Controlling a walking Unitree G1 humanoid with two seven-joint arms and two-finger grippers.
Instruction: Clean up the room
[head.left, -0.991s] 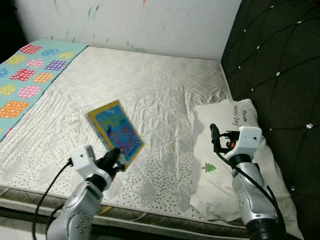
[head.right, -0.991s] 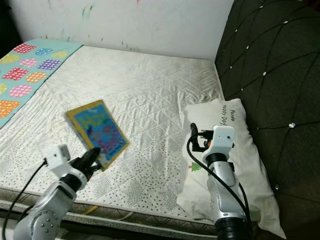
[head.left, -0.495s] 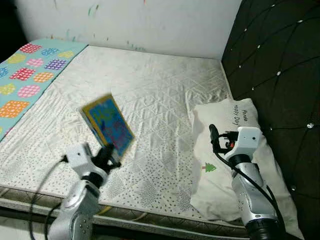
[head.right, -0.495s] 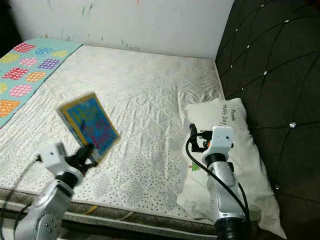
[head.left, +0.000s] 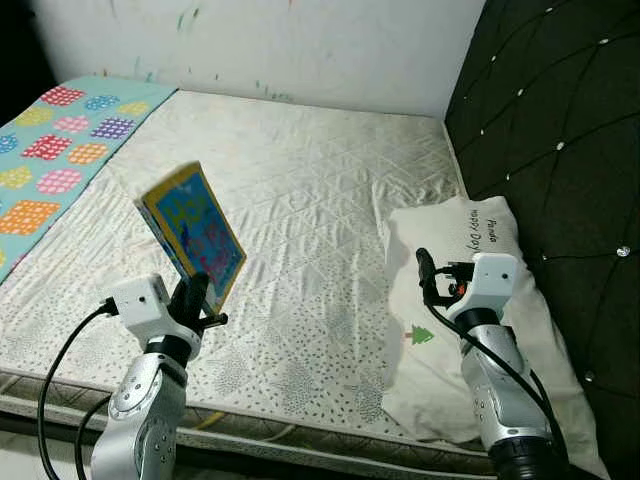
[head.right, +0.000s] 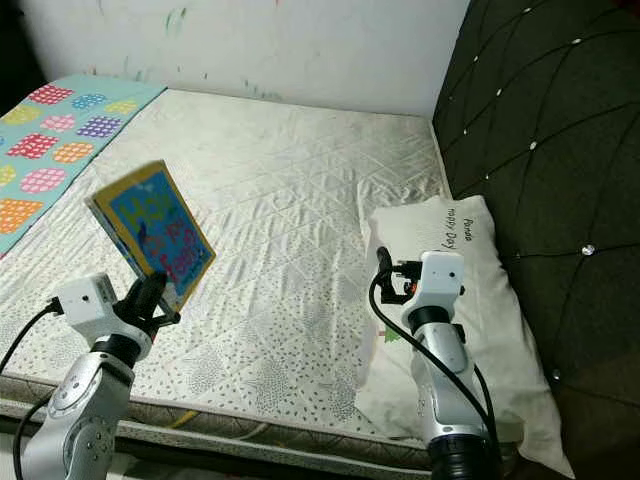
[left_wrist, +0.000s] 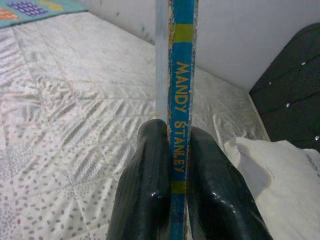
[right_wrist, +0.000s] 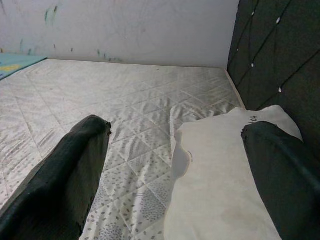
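My left gripper (left_wrist: 172, 170) is clamped on the lower edge of a children's book (head.left: 192, 232), one finger on each cover, holding it lifted off the mattress (head.left: 310, 200) and tilted up on end near the bed's front edge. It is a thin hardback, so I judge it stiff and light; its glossy covers could slip, and with this low pinch it may swing. A hold nearer the spine's middle would steady it. My right gripper (right_wrist: 175, 165) hangs with fingers spread wide and empty above the white pillow (head.left: 470, 290) by the dark padded headboard (head.left: 550, 130). A patterned blanket (head.left: 60, 150) lies along the far left side. Nothing stands between the book and the open floor side.
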